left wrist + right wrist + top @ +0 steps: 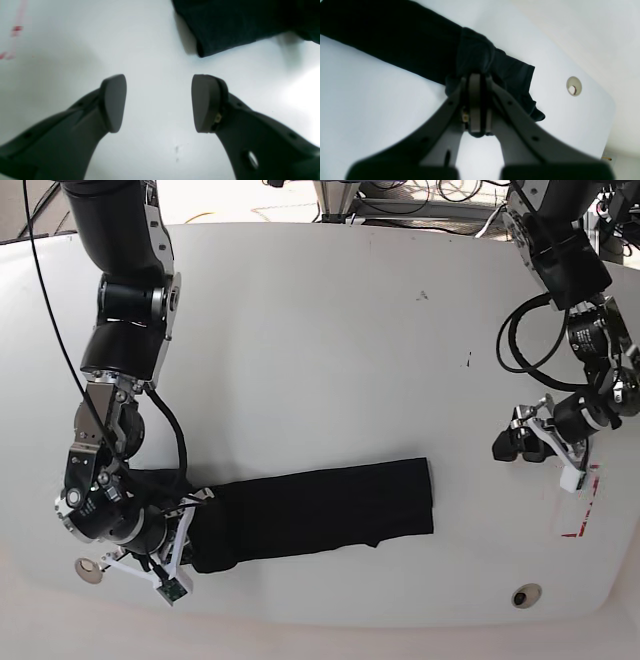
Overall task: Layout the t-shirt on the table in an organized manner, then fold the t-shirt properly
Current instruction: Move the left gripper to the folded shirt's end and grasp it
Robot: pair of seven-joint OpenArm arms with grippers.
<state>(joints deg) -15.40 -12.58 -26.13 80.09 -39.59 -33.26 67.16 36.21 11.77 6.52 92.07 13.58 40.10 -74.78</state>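
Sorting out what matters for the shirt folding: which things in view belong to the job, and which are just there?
Part of the job:
- t-shirt, folded into a long strip
- table
- right gripper, shut on the shirt's end
- left gripper, open, off the cloth

Just there:
- red tape mark
- round holes in the tabletop

Base view: the t-shirt [320,510] lies as a long folded band on the table [330,340], toward its near edge. The right gripper [185,535] sits at the band's left end; the left gripper [520,445] stands well apart to its right, beside the tape mark [582,505].
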